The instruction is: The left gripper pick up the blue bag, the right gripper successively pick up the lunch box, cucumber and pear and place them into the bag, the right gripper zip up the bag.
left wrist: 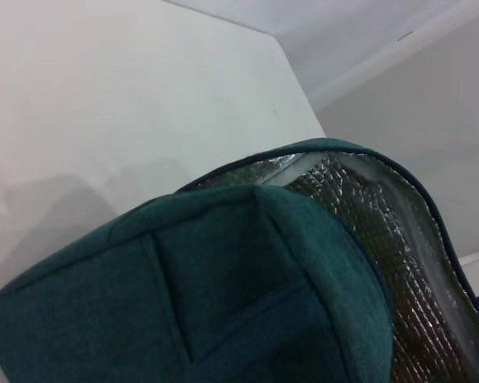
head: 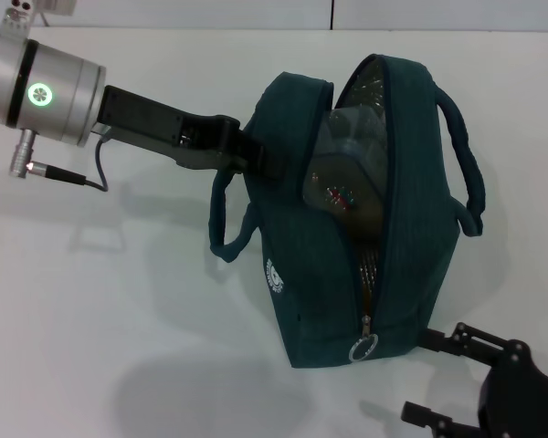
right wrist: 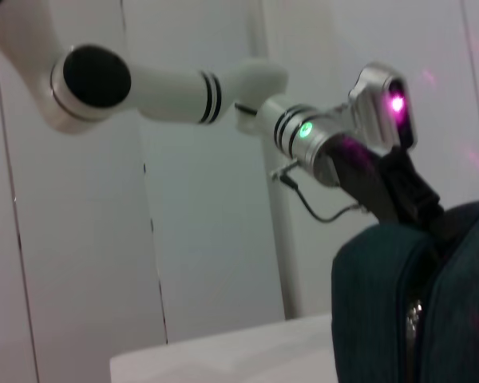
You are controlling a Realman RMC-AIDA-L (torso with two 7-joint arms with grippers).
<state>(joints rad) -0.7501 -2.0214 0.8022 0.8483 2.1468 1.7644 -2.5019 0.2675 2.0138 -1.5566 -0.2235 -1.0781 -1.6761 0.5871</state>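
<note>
The blue bag [head: 329,292] stands on the white table with its top unzipped and the foil lining [left wrist: 383,215] showing. My left gripper [head: 258,157] reaches in from the upper left and is shut on the bag's left rim, holding the mouth apart. The lunch box [head: 345,173] with its small red-and-teal label lies inside the opening. The ring zipper pull [head: 363,349] hangs low on the front seam. My right gripper [head: 413,374] is open at the bottom right, just beside the bag's lower corner. The cucumber and pear are hidden or out of view.
The white table [head: 119,301] stretches to the left and front of the bag. One loop handle [head: 226,224] droops on the left, the other handle [head: 466,164] arches on the right. The right wrist view shows the left arm [right wrist: 184,84] above the bag [right wrist: 375,319].
</note>
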